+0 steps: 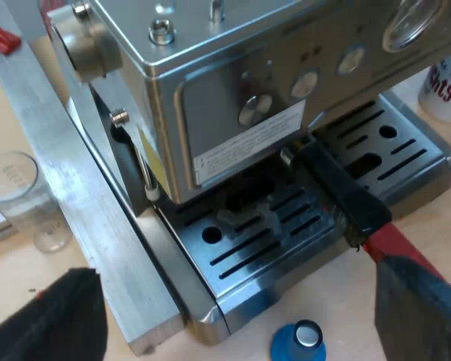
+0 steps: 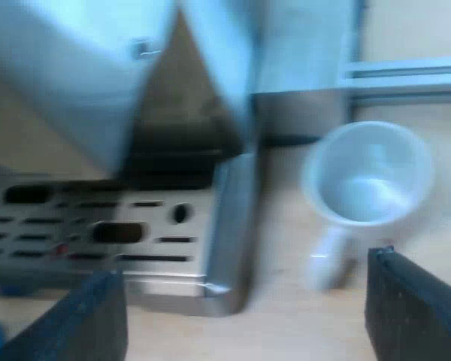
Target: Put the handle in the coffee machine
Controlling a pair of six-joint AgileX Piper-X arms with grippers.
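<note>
Holder (image 1: 338, 188) at espresso machine's (image 1: 225, 113) front; left gripper (image 1: 237, 301) and right gripper (image 2: 244, 286) spread wide, empty — unless twisted fully home, holder may drop onto drip tray (image 1: 240, 252).

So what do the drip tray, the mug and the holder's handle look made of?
Drip tray: brushed metal, probably stainless steel, judging by its grey sheen. Mug: likely glazed ceramic, glossy white. Holder's handle: matte black, seemingly plastic, with a red tip.
</note>
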